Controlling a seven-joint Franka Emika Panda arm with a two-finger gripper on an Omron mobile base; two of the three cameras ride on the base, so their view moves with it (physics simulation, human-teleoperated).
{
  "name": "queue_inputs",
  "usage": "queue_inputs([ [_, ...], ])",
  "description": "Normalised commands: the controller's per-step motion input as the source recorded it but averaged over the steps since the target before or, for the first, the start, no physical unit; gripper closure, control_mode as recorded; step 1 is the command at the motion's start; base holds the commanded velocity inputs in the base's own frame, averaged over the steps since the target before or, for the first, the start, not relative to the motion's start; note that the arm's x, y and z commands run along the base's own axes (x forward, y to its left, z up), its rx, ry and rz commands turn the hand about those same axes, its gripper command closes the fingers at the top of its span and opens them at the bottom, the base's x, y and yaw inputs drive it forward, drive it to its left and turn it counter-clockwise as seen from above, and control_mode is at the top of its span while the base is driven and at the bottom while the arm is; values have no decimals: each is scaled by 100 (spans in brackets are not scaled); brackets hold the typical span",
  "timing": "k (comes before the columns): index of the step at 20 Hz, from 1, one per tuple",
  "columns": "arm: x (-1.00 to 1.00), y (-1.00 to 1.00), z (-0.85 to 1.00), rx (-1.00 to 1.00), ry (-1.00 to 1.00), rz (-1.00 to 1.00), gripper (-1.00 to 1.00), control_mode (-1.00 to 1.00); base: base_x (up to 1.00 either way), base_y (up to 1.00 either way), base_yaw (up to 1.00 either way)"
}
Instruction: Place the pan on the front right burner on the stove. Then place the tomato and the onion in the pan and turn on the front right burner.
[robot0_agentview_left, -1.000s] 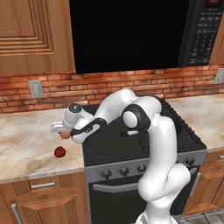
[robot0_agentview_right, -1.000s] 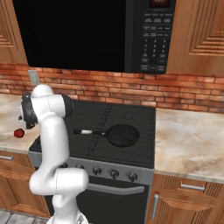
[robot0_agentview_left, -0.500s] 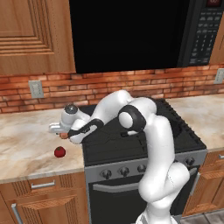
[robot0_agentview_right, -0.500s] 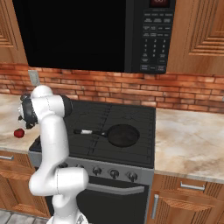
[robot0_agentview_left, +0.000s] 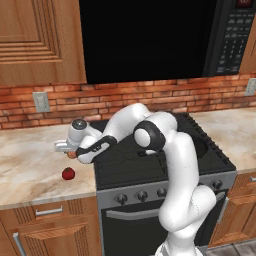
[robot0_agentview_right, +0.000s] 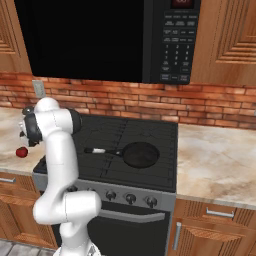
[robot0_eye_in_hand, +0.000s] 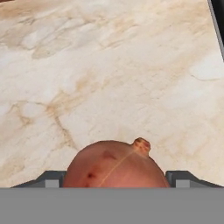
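Observation:
The onion (robot0_eye_in_hand: 114, 166), a tan-pink ball, lies on the marble counter left of the stove (robot0_agentview_left: 125, 162). My gripper (robot0_eye_in_hand: 116, 179) is lowered over it with a fingertip (robot0_eye_in_hand: 52, 178) on each side, jaws open and close to its sides. From the left base view the gripper (robot0_agentview_left: 70, 150) sits low on the counter, with a bit of onion (robot0_agentview_left: 73, 155) showing under it. The tomato (robot0_agentview_left: 68, 173) rests nearer the counter's front edge, also seen as a red ball (robot0_agentview_right: 21, 152). The black pan (robot0_agentview_right: 141, 154) stands on the front right burner (robot0_agentview_right: 161, 172), handle pointing left.
A row of dark knobs (robot0_agentview_right: 130, 198) runs along the stove front. A brick wall (robot0_agentview_left: 100, 100) with an outlet (robot0_agentview_left: 41, 101) backs the counter. A microwave (robot0_agentview_right: 100, 40) hangs above the cooktop. My arm (robot0_agentview_left: 150, 135) stretches left across the grates.
The jaws have narrowed around the onion. The hand has shifted slightly left and lower over the counter. Tomato and pan have not moved.

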Motion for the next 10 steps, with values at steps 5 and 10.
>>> queue_inputs([
  [5,-15,-1,22,-1,-3,-1,100,-100,0,0,0],
  [10,-2,-6,44,0,-5,-3,100,-100,0,0,0],
])
